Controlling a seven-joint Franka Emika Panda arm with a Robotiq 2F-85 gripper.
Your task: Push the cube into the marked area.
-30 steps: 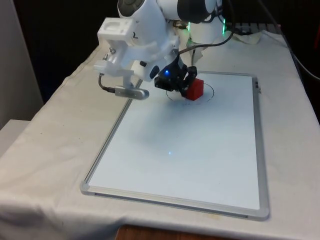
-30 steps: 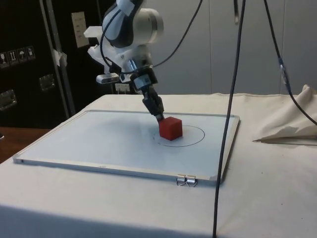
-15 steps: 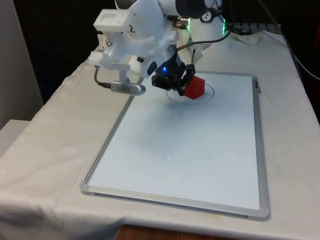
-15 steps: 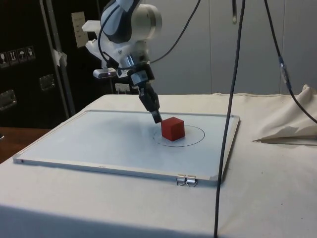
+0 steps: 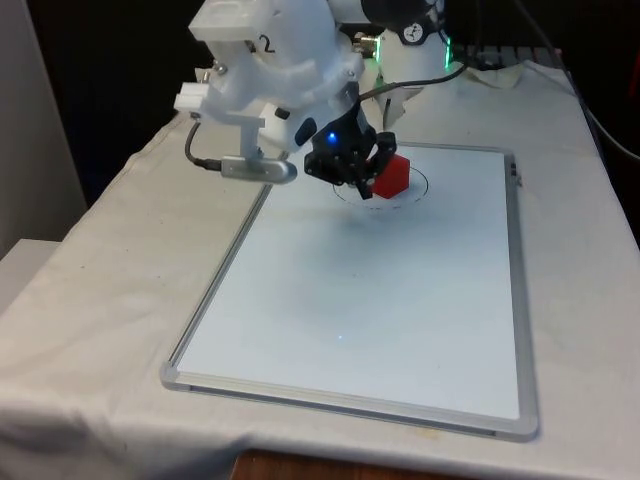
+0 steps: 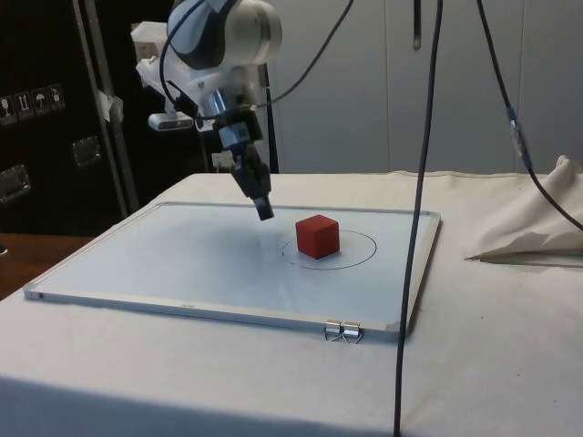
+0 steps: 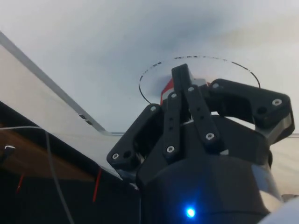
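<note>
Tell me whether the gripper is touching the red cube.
Apart. In the side view, bare whiteboard shows between the gripper tip and the red cube, which sits inside the drawn circle.

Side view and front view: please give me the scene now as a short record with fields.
cube: red cube, resting on the whiteboard
marked area: drawn circle; the cube sits inside it
end effector: end effector raised above the board, apart from the cube, fingers together
contact: none, a clear gap in the side view
task state: cube looks to be within the mark
board edge: binder clip on the near rim
</note>
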